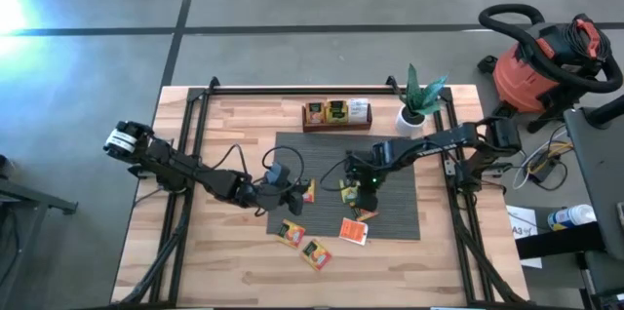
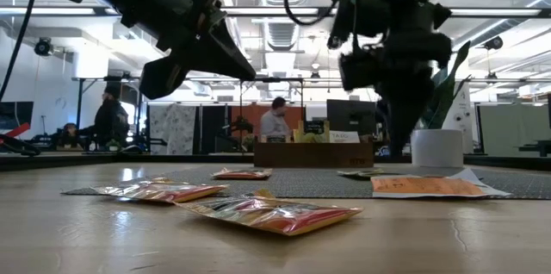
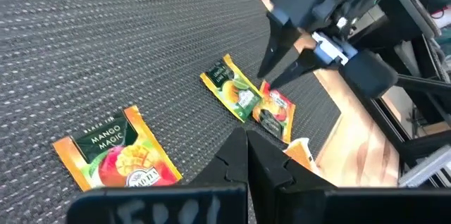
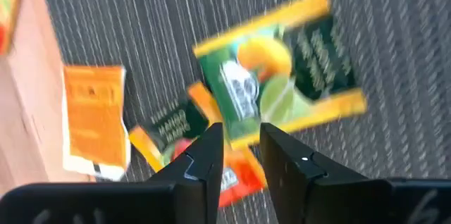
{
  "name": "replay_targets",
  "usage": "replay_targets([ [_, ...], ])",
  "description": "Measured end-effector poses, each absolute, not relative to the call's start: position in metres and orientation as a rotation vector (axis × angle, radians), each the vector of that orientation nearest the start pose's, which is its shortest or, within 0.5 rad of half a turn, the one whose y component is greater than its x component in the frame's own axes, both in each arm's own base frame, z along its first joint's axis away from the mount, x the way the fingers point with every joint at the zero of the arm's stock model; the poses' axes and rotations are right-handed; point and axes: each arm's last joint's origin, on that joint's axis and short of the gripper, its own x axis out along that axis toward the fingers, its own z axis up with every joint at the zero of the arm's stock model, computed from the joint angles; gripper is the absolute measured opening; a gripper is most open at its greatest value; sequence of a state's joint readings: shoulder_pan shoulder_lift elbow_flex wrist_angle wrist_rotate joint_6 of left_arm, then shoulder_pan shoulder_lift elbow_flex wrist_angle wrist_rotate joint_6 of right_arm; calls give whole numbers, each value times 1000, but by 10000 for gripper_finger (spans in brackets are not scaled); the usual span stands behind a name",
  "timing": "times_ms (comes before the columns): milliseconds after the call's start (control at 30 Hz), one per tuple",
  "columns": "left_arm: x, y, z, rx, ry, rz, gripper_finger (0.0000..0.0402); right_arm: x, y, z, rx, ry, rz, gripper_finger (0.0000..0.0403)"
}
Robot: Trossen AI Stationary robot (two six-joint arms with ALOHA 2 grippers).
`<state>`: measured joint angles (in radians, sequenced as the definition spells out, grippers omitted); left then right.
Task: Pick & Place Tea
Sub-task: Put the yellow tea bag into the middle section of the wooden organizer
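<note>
Several tea sachets lie flat on the grey ribbed mat (image 1: 400, 214) and on the wood in front of it. A green-and-yellow sachet (image 4: 282, 76) partly overlaps a red-and-orange one (image 3: 276, 115). My right gripper (image 4: 242, 139) points steeply down over that little pile, open by a narrow gap, its tips at the green-and-yellow sachet's edge. My left gripper (image 3: 246, 150) hovers shut over the mat's left part, empty, beside a mango sachet (image 3: 116, 157). An orange sachet (image 1: 354, 231) lies near the mat's front edge. My right gripper's fingertips (image 3: 266, 76) stand from above at the edge of the green-and-yellow sachet (image 4: 243, 115), where it overlaps the other one. I cannot tell whether they touch it. The sachet lies flat on the mat.
The dark wooden tray (image 1: 336, 113) with sachets standing in it sits at the mat's far edge, with a potted plant (image 1: 417, 107) to its right. Two more sachets (image 1: 292, 233) (image 1: 315, 251) lie on the bare wood in front. A vacuum cleaner (image 1: 546, 61) stands beyond the table's right side.
</note>
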<state>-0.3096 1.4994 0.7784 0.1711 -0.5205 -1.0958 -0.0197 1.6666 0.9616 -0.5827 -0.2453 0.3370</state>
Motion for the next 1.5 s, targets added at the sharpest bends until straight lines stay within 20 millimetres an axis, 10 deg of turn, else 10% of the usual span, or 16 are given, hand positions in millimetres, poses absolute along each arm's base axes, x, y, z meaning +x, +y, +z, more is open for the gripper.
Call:
replay_targets([
  [767, 294, -79, 201, -899, 342, 440, 0, 296, -28, 163, 388, 1286, -160, 107],
  [1167, 307, -30, 202, -1022, 429, 328, 0, 284, -67, 154, 522, 1259, -158, 105],
  [1500, 350, -22, 182, -994, 422, 230, 0, 285, -70, 154, 544, 1237, -142, 129],
])
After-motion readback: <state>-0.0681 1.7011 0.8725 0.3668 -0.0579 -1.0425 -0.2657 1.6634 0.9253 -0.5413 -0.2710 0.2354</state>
